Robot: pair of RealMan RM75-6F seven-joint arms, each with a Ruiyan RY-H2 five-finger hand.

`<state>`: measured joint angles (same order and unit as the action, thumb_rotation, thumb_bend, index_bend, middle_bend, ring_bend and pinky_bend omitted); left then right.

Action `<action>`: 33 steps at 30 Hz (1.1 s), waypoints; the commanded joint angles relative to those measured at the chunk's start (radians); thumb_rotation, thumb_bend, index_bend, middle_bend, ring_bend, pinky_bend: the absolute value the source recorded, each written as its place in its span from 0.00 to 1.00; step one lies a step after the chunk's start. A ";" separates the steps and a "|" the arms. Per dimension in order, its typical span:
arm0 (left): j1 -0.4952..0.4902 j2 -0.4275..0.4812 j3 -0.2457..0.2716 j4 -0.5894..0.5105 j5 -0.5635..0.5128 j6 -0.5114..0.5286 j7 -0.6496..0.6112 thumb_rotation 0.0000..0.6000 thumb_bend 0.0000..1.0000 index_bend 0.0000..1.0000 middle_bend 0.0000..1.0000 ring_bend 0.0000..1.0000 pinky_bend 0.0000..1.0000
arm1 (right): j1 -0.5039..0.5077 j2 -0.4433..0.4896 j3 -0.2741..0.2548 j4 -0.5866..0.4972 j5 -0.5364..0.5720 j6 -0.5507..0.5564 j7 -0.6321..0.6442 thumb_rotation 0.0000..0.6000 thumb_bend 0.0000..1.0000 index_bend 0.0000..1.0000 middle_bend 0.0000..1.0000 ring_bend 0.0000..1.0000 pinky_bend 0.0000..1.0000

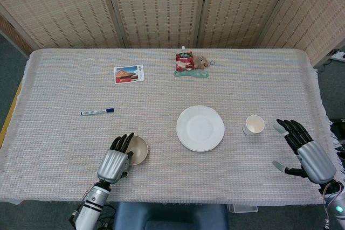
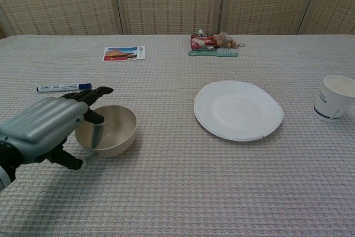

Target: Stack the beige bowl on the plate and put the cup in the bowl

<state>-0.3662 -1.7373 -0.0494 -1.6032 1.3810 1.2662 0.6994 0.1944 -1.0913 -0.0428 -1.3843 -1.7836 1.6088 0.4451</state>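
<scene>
The beige bowl (image 1: 138,150) (image 2: 112,129) stands on the tablecloth at the front left. My left hand (image 1: 115,162) (image 2: 44,129) is at its near left rim, with fingers reaching down inside the bowl and the thumb outside, low against the wall. The white plate (image 1: 200,128) (image 2: 238,109) lies flat at the centre with nothing on it. To its right a white paper cup (image 1: 254,125) (image 2: 335,97) stands upright. My right hand (image 1: 304,152), seen only in the head view, hovers open to the right of the cup, apart from it.
A blue-capped marker (image 1: 97,112) (image 2: 64,87) lies behind the bowl to the left. A postcard (image 1: 129,74) (image 2: 124,53) sits further back. A snack pouch, a small toy and a green brush (image 1: 201,73) (image 2: 219,53) are grouped at the back centre. Woven screens stand behind the table.
</scene>
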 commanded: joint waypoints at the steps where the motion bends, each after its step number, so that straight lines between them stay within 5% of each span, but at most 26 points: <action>1: -0.001 0.002 0.002 -0.002 -0.001 0.000 -0.002 1.00 0.33 0.61 0.03 0.00 0.14 | 0.000 0.000 0.000 0.000 0.000 0.000 -0.001 1.00 0.21 0.00 0.00 0.00 0.00; 24: -0.007 0.001 0.008 0.011 -0.009 0.001 -0.023 1.00 0.33 0.58 0.03 0.00 0.14 | 0.000 0.000 0.000 -0.007 0.003 -0.004 -0.013 1.00 0.21 0.00 0.00 0.00 0.00; 33: -0.008 -0.015 0.008 0.045 -0.016 0.002 -0.035 1.00 0.34 0.65 0.03 0.00 0.14 | -0.001 -0.001 0.001 -0.003 0.001 0.001 -0.011 1.00 0.21 0.00 0.00 0.00 0.00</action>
<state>-0.3743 -1.7506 -0.0420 -1.5606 1.3646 1.2673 0.6667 0.1936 -1.0922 -0.0417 -1.3876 -1.7824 1.6101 0.4342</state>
